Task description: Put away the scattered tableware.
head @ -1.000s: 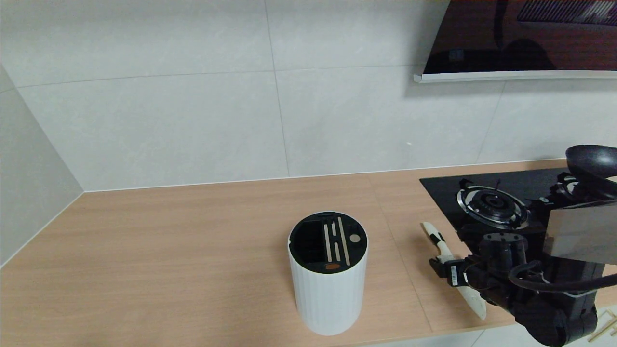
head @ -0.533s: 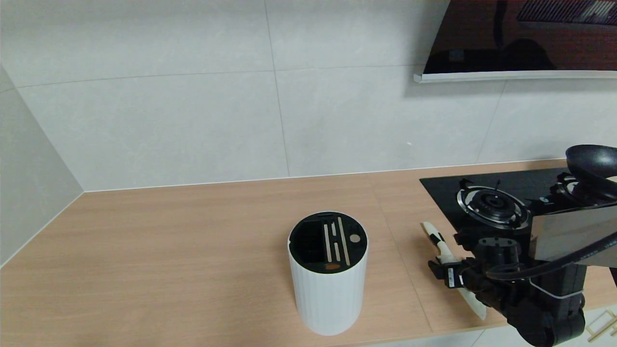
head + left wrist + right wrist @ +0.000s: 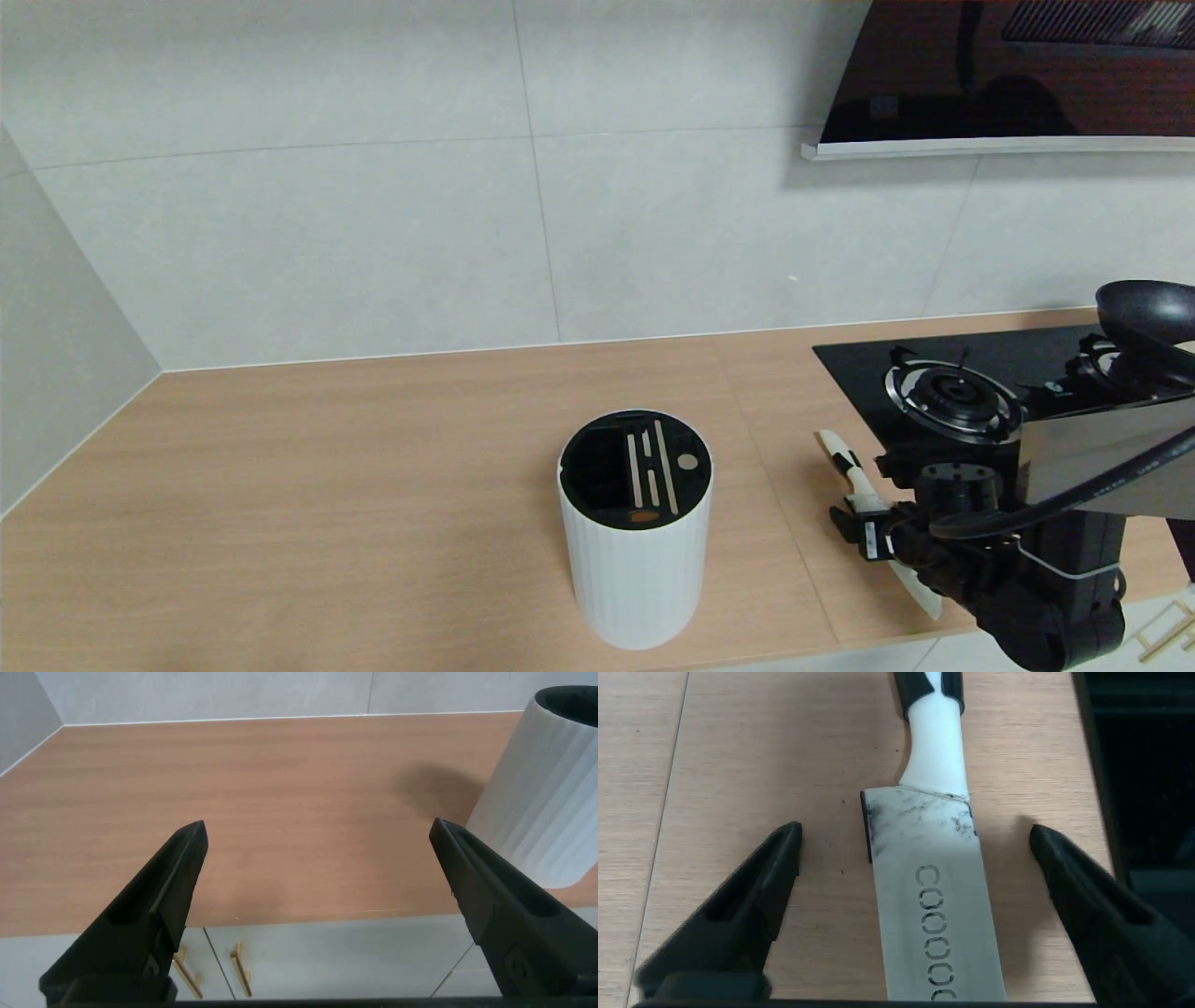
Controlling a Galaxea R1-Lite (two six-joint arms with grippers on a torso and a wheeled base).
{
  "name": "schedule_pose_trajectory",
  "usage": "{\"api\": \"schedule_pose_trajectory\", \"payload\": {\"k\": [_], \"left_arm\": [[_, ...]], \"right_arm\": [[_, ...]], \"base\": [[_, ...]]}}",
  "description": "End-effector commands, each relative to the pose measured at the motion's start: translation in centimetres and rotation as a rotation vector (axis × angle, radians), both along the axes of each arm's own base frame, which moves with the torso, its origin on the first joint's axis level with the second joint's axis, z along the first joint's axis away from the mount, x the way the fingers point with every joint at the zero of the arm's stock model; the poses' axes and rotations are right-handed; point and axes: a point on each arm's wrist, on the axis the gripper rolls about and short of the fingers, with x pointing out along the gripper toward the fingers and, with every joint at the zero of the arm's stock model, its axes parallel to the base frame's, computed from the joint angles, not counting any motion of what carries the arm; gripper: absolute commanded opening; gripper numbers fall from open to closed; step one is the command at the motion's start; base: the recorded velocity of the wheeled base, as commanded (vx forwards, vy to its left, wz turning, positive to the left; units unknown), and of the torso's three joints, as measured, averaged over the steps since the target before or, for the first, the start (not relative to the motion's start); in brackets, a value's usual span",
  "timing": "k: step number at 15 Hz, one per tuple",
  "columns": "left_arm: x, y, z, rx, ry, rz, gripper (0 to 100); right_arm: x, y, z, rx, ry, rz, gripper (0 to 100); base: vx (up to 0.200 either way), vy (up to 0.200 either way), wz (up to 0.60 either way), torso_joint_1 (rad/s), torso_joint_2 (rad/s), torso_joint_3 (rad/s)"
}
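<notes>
Nearest, at the 6 o'clock edge of the surface (image 3: pixel 373 485), the left gripper (image 3: pixel 318 835) hangs spread wide with nothing between its fingers. The brass cabinet handles (image 3: pixel 238 971) show below the edge, and the ribbed wall of the holder (image 3: pixel 637 551) stands off to one side of it. Toward 4 o'clock the right gripper (image 3: pixel 915 854) is poised low over the knife (image 3: pixel 932 905), also spread wide. One finger stands on each side of the blade just where it meets the handle, and neither is seen touching it. The knife lies flat on the surface at about 3 o'clock from the holder. Its white and black handle points to roughly 11 o'clock and its pale blade tip to 5 o'clock, running alongside the edge of the stove (image 3: pixel 952 397). It looks light and stiff, but the blade is thin, smooth and flush with the wood, so it would probably slip or tilt under a pinch. The thicker handle, or the neck just beyond the blade's heel, seems the surer place to take hold, and it leaves the blade free to go tip-first into a slot. The holder's black top (image 3: pixel 644 467), nearer the middle, shows several narrow slots and one large well. Farther off at 2 o'clock a dark pan (image 3: pixel 1144 313) sits over the stove.
</notes>
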Motion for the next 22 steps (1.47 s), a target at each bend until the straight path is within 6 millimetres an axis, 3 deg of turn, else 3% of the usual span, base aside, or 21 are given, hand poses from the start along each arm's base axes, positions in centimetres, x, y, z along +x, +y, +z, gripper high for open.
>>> {"api": "schedule_pose_trajectory", "payload": {"k": [1,10,12,17,19,22], "left_arm": [[0.0,0.0,0.0,0.0,0.0,0.001,100],[0.0,0.0,0.0,0.0,0.0,0.001,100],[0.0,0.0,0.0,0.0,0.0,0.001,100],[0.0,0.0,0.0,0.006,0.0,0.001,100],[0.0,0.0,0.0,0.014,0.0,0.001,100],[0.0,0.0,0.2,0.007,-0.012,0.001,100]], "right_arm": [[0.0,0.0,-0.1,0.0,0.002,0.001,0],[0.0,-0.5,0.3,-0.003,-0.001,-0.014,0],[-0.4,-0.7,2.4,0.001,-0.05,-0.03,0],[-3.4,-0.8,10.8,0.026,-0.145,-0.013,0],[-4.3,-0.9,12.3,0.026,-0.146,-0.008,0],[-4.8,-0.9,12.8,0.027,-0.157,0.002,0]], "base": [[0.0,0.0,0.0,0.0,0.0,0.0],[0.0,0.0,0.0,0.0,0.0,0.0],[0.0,0.0,0.0,0.0,0.0,0.0],[0.0,0.0,0.0,0.0,0.0,0.0],[0.0,0.0,0.0,0.0,0.0,0.0],[0.0,0.0,0.0,0.0,0.0,0.0]]}}
